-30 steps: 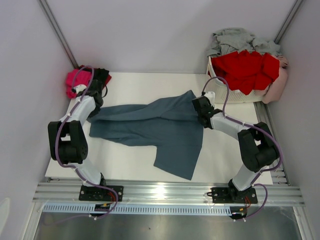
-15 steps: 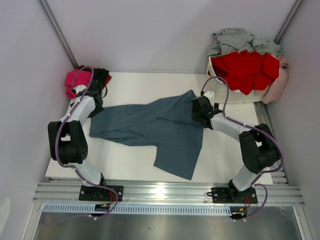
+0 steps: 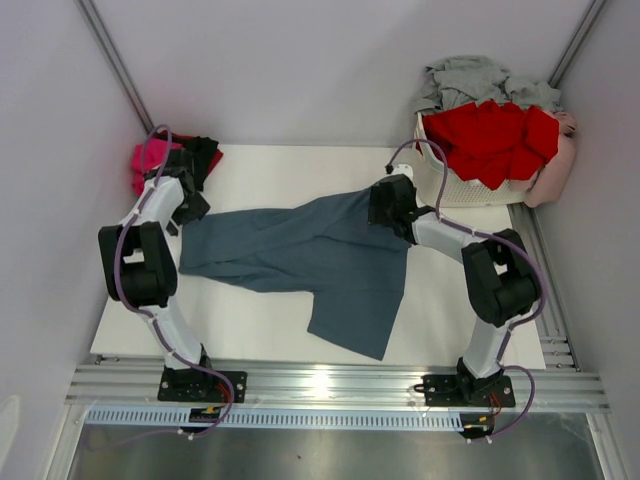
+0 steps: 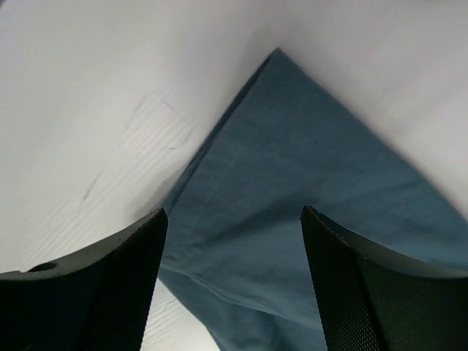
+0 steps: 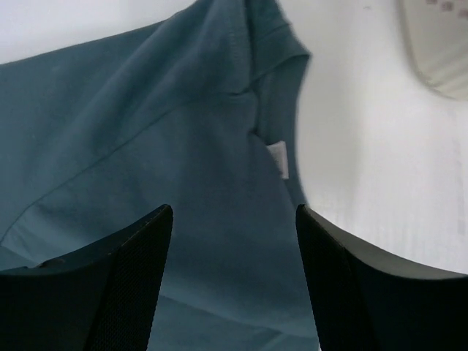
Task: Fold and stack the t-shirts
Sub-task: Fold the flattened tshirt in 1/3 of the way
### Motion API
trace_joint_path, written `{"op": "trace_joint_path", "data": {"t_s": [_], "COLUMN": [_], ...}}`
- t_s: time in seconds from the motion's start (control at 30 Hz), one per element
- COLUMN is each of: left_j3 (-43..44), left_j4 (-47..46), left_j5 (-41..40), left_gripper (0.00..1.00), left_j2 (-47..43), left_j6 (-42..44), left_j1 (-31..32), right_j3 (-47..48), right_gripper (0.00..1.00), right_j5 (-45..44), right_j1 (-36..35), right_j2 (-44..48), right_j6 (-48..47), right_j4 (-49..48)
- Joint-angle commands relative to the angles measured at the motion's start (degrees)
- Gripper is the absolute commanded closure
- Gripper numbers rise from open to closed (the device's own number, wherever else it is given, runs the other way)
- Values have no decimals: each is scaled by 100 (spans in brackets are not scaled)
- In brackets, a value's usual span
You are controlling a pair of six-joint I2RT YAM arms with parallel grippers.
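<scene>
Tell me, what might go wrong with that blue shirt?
The shirt lies skewed and wrinkled, so a fold may come out crooked. The left gripper and right gripper, both open, hover at its ends and could pinch only one layer. The right arm might bump the nearby basket.

One t-shirt (image 3: 300, 255) lies spread mid-table (image 3: 250, 335); left hand (image 3: 188, 208) over its left tip, right hand (image 3: 388, 207) over its far-right end; basket (image 3: 440, 187) heaped with shirts (image 3: 490, 135) far right; small pile (image 3: 150, 160) far left.
</scene>
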State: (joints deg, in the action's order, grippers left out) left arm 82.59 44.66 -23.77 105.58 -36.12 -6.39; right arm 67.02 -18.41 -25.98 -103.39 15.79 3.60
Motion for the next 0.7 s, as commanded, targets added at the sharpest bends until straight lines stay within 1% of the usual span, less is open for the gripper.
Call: {"op": "trace_joint_path", "data": {"t_s": [0.0, 0.03, 0.1, 0.17, 0.2, 0.37, 0.43, 0.47, 0.57, 0.6, 0.63, 0.67], "left_j3": [565, 731, 987, 1302, 1356, 1164, 1032, 1005, 1075, 1180, 1216, 1294], "left_j4": [297, 393, 569, 859, 938, 895, 834, 790, 754, 711, 693, 710], "left_j5": [740, 1108, 1382, 1690, 1700, 1717, 1945, 2042, 2227, 2489, 2630, 2710], "left_gripper": [21, 21, 21, 21, 21, 21, 22, 25, 32, 36, 45, 48], "left_j2": [286, 410, 725, 928, 1008, 1105, 1131, 1175, 1272, 1307, 1351, 1395], "left_j6": [-27, 17, -53, -106, -132, -115, -176, -194, -177, -72, -45, -44], "left_j1": [-107, -169, -388, -616, -670, -1047, -1188, -1311, -1382, -1373, -1373, -1373], "right_j3": [381, 451, 662, 672, 628, 408, 329, 311, 180, 145, 127, 118], "right_gripper": [28, 28, 28, 28, 28, 28, 28, 28, 28, 28, 28, 28], "right_j5": [697, 777, 900, 1085, 1120, 1147, 1147, 1182, 1200, 1191, 1191, 1191], "right_j1": [119, 154, 242, 269, 260, 251, 242, 234, 216, 190, 189, 181], "right_j2": [-338, -426, -576, -568, -498, -199, -59, -15, 196, 249, 319, 346], "right_j6": [-41, 29, 108, 170, 170, 161, 196, 222, 249, 249, 258, 258], "right_j4": [-509, -483, -395, -421, -438, -465, -456, -482, -587, -614, -632, -641]}}
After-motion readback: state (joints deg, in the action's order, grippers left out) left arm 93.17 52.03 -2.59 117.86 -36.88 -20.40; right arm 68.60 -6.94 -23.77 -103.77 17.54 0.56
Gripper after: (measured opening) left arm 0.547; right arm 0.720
